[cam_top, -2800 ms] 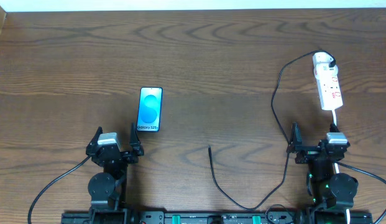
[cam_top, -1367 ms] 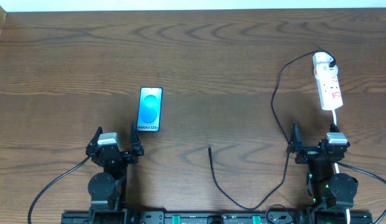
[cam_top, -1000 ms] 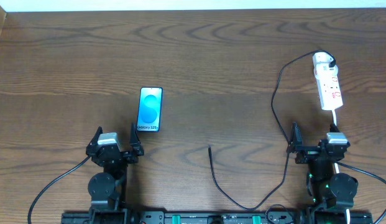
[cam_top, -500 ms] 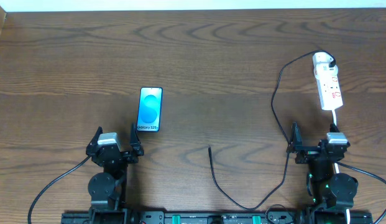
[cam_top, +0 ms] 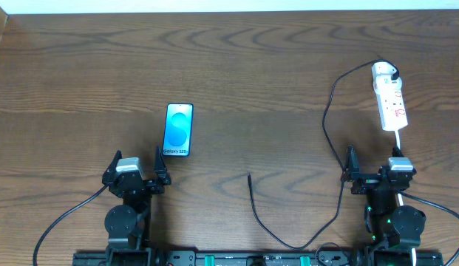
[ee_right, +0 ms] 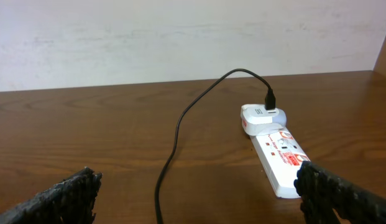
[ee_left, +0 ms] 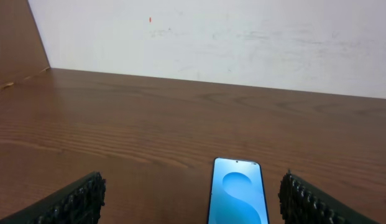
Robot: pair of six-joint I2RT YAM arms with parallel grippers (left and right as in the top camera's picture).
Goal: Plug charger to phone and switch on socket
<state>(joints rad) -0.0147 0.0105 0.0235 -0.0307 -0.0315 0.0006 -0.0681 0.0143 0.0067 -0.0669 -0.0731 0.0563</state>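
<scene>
Left hand [ee_left: 191, 199] and right hand [ee_right: 199, 196] wide open, empty; socket [cam_top: 392, 105] holds white plug [cam_top: 383, 72] of charger [cam_top: 324, 122]

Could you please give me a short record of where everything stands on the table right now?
phone: flat, screen up, ahead of the left gripper
socket: ahead of the right gripper, switch state unclear
charger: one end in the socket's white plug, free tip loose on the table, apart from the phone
grippers: both open, holding nothing
</scene>
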